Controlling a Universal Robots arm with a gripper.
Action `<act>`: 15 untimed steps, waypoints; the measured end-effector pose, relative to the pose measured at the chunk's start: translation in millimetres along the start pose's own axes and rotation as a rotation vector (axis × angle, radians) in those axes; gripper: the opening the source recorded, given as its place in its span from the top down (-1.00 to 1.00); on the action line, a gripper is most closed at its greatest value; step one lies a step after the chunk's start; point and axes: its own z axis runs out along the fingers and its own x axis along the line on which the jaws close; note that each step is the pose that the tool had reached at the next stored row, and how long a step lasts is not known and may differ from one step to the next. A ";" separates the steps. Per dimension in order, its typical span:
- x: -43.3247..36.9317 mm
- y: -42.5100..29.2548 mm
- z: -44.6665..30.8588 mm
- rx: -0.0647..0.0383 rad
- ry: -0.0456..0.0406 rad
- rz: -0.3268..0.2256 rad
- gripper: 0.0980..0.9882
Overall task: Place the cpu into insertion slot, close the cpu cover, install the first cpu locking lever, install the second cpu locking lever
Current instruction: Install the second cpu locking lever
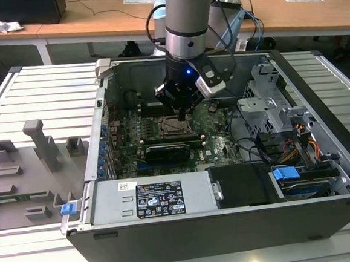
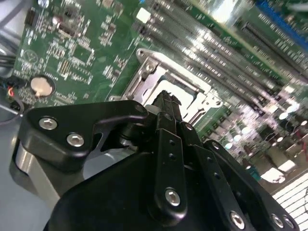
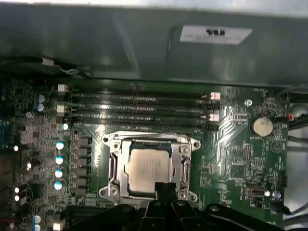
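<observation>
The gripper [image 3: 165, 188], its fingers pressed together into one narrow tip holding nothing, hangs right at the near edge of the slot [image 3: 114, 166], where the chip [image 3: 148, 169] already lies flat under the lowered metal cover [image 3: 185, 166].

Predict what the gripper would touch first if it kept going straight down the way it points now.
Most likely the cpu cover at the socket's edge, or the cpu seated inside it; the gripper hangs just above that edge, though depth is unclear.
</observation>
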 end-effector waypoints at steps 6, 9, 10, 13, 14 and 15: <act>0.6 -16.0 0.9 -0.040 0.0090 0.000 0.98; 1.2 -29.3 0.9 -0.050 0.0085 0.000 0.98; 1.4 -32.3 0.9 -0.052 0.0085 0.000 0.98; 2.1 -38.3 0.9 -0.061 0.0080 0.000 0.98; 3.3 -38.8 0.9 -0.065 0.0079 0.000 0.98; 4.9 -39.0 1.0 -0.069 0.0077 -0.001 0.98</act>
